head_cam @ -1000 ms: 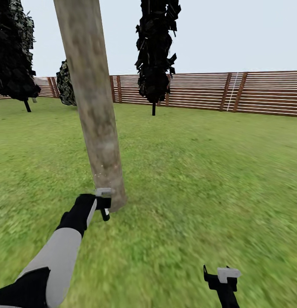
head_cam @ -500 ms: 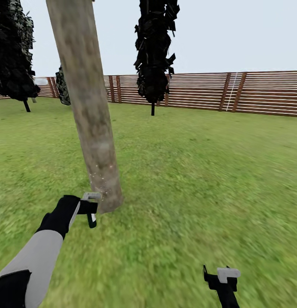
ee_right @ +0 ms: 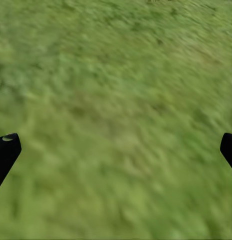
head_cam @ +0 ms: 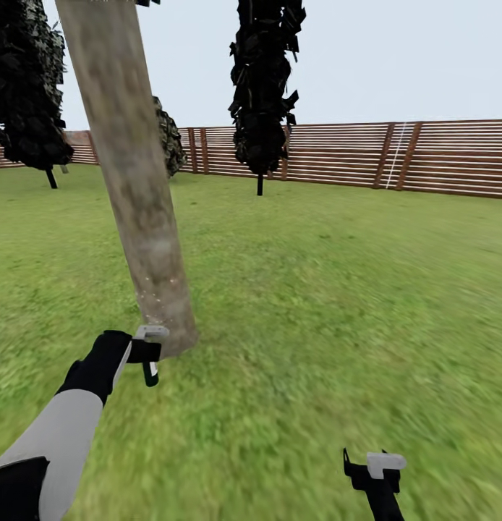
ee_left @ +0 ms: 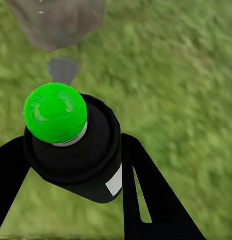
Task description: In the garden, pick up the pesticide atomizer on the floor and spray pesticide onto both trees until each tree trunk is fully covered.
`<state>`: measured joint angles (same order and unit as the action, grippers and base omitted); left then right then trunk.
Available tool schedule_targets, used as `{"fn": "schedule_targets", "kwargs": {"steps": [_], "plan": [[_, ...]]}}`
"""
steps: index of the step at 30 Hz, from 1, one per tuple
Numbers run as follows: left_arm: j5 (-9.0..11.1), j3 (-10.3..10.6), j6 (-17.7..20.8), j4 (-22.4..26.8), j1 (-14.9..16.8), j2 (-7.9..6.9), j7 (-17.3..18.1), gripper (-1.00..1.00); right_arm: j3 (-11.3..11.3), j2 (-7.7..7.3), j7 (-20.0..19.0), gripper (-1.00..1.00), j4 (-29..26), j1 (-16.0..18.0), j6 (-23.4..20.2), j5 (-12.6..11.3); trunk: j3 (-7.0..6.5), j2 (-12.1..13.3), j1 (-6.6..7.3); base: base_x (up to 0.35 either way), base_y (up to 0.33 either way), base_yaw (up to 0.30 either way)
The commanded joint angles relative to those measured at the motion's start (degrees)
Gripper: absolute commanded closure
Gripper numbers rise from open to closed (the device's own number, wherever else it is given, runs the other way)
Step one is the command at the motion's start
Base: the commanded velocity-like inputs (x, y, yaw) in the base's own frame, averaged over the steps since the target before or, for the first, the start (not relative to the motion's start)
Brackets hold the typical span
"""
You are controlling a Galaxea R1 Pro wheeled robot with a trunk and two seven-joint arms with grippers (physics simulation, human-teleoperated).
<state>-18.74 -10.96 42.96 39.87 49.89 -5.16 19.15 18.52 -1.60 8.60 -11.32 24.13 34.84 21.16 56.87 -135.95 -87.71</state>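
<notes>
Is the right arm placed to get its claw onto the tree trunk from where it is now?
Probably not. The right claw hangs open and low over the lawn, well off to the side of the tree trunk. Only grass lies between them, so distance is the obstacle.

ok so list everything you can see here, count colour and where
tree trunk: one, mottled tan-grey, leaning, left of centre on the lawn, close ahead
pesticide atomizer: one, black body with a green round cap, held between the left tool's fingers, close to the trunk's base
dark narrow trees: three, near-black foliage, far back by the fence, one half hidden behind the trunk
wooden fence: one run, brown horizontal slats, across the back
lawn: green, all around
left tool: one, black and grey, shut on the atomizer, low beside the trunk
right tool: one, black and grey, open over bare grass, lower right of the head view
</notes>
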Motion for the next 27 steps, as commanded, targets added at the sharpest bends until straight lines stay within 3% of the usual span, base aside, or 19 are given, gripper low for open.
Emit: {"fn": "schedule_targets", "kwargs": {"steps": [1,11,15,17,18,19,24,27], "plan": [[-0.5,-0.2,0.2,0.1,0.0,-0.01,0.4,1.00,0.2,0.01,0.4,-1.00,0.1,0.0,0.1,0.6,0.05,0.0,0.01,0.000,-0.273,0.257],[-0.4,-4.4,-0.2,-0.3,-0.9,0.47,-2.3,1.00,0.2,-0.04,0.4,-1.00,0.1,0.0,0.1,0.6,0.05,0.0,0.01,0.041,-0.272,0.230],[-0.5,-4.7,-0.5,-3.2,-0.9,0.55,-2.4,1.00,0.2,-0.14,0.4,-1.00,0.1,0.0,0.1,0.6,0.05,0.0,0.01,0.220,-0.205,0.015],[-0.4,-4.7,-2.0,-7.2,-0.8,0.63,-6.0,1.00,0.2,-0.05,0.3,-1.00,0.1,0.0,0.1,0.6,0.05,0.0,0.01,0.273,-0.164,0.001],[0.4,-4.8,-5.4,-9.5,-0.6,0.60,-10.5,1.00,0.2,0.00,0.4,-1.00,0.0,0.0,0.1,0.6,0.05,0.0,0.01,0.280,-0.151,0.000],[0.9,-4.8,-6.1,-9.7,-0.6,0.65,-11.3,1.00,0.2,-0.02,0.4,-1.00,0.0,0.0,0.1,0.6,0.05,0.0,0.01,0.281,-0.150,0.000],[5.3,-5.5,-8.0,-9.3,-0.6,0.15,-12.9,1.00,0.2,-0.07,0.3,-1.00,0.0,0.0,0.1,0.6,0.05,0.0,0.01,0.197,-0.199,0.001],[5.4,-8.1,-11.3,-9.5,-1.0,0.32,-12.9,1.00,0.2,-0.07,0.4,-1.00,0.0,0.0,0.1,0.6,0.05,0.0,0.01,-0.024,-0.275,0.169]]}}
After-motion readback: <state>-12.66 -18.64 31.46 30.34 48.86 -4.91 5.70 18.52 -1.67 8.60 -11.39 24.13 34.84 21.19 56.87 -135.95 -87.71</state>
